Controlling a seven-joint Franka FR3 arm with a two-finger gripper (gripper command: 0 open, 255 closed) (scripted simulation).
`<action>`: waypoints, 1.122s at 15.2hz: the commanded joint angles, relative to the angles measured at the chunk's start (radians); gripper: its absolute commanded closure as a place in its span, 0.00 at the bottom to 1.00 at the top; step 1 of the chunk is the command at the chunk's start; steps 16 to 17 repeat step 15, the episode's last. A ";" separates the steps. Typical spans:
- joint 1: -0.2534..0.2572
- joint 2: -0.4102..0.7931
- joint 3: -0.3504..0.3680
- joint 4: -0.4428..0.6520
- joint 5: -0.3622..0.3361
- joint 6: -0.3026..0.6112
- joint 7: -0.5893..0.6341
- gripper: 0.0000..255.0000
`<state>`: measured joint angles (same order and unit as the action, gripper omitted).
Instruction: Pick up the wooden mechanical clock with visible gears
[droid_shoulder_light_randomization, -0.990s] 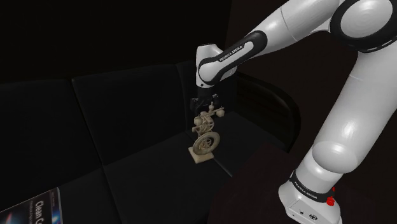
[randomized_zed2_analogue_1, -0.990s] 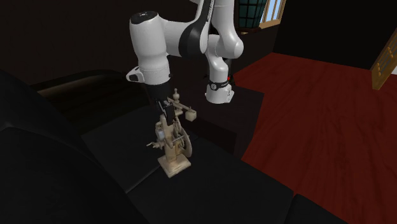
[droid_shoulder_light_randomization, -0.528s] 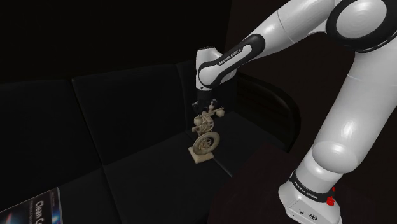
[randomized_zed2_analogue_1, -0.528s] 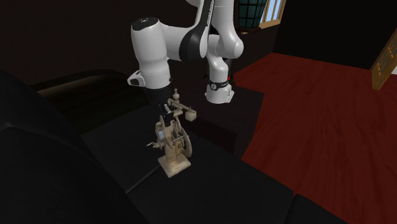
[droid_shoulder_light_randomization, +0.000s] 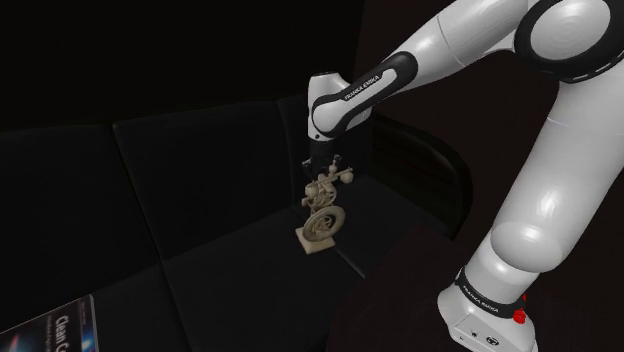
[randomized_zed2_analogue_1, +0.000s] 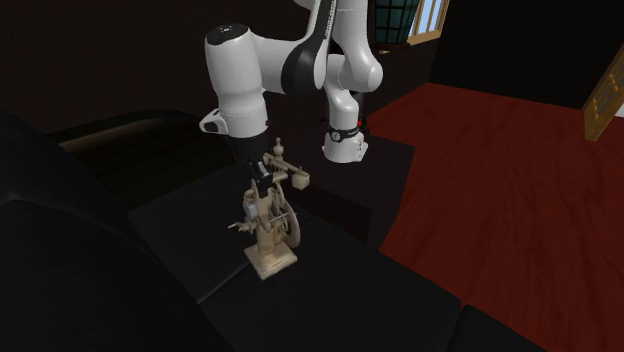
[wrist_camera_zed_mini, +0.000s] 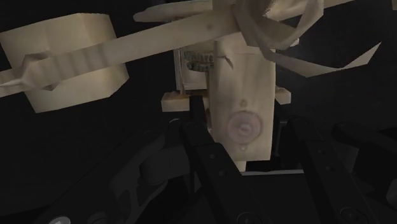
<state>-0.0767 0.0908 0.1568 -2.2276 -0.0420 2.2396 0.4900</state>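
Jaws closed on the clock's (wrist_camera_zed_mini: 242, 108) upright block, my gripper (wrist_camera_zed_mini: 247, 127) has dropped and settled, so I judge lifting comes next

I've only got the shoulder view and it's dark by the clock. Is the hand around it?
Observer: Yes, the wrist view shows the hand closed on the clock at its upright post.
Operator: Both fingers touching?
Observer: One finger sits against the post; the other does too, so it's clamped.
Operator: What's beyond the seat?
Observer: The second exterior view shows a red floor past its edge.
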 joint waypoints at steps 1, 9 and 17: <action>0.000 -0.016 0.001 0.011 0.004 -0.025 -0.003 1.00; -0.001 -0.075 0.001 0.057 0.017 -0.129 -0.014 1.00; -0.002 -0.100 0.001 0.086 0.022 -0.183 -0.018 1.00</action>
